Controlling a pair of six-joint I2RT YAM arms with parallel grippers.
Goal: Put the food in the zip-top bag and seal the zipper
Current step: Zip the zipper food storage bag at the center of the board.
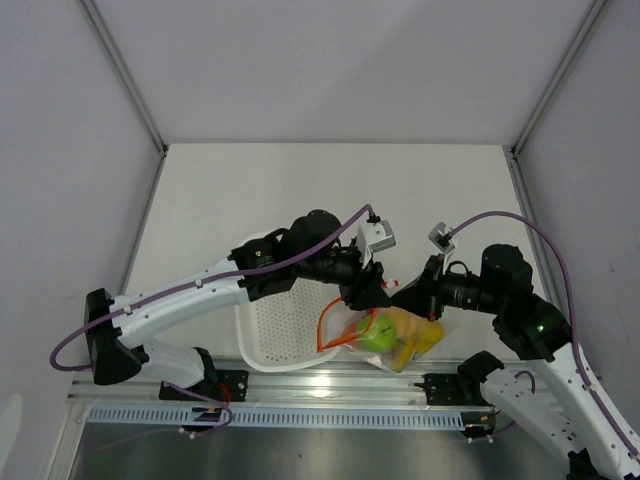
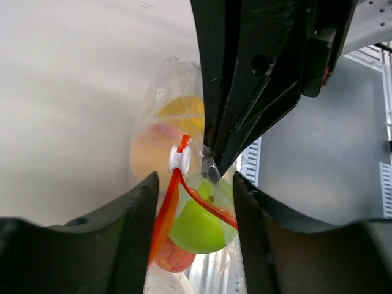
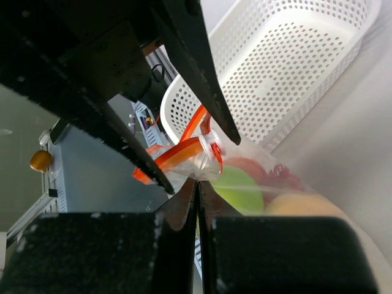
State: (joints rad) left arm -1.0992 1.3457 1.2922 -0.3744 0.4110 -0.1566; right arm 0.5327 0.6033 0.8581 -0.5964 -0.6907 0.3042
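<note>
The clear zip-top bag (image 1: 392, 338) hangs lifted at the table's near edge. Inside it I see a green apple (image 2: 199, 222), a pink-orange peach (image 2: 173, 258), a yellow fruit (image 2: 182, 112) and dark red grapes (image 3: 280, 174). The red-orange zipper (image 2: 164, 214) splits into two strips below its white slider (image 2: 179, 158). My left gripper (image 2: 195, 184) is open, with its fingers on either side of the zipper near the slider. My right gripper (image 3: 198, 180) is shut on a fold of bag plastic right beside the slider (image 3: 215, 150). In the top view the two grippers, left (image 1: 368, 292) and right (image 1: 405, 295), meet over the bag.
A white perforated basket (image 1: 283, 328) lies under the left arm, just left of the bag; it also shows in the right wrist view (image 3: 278, 67). A metal rail (image 1: 300, 412) runs along the table's near edge below the bag.
</note>
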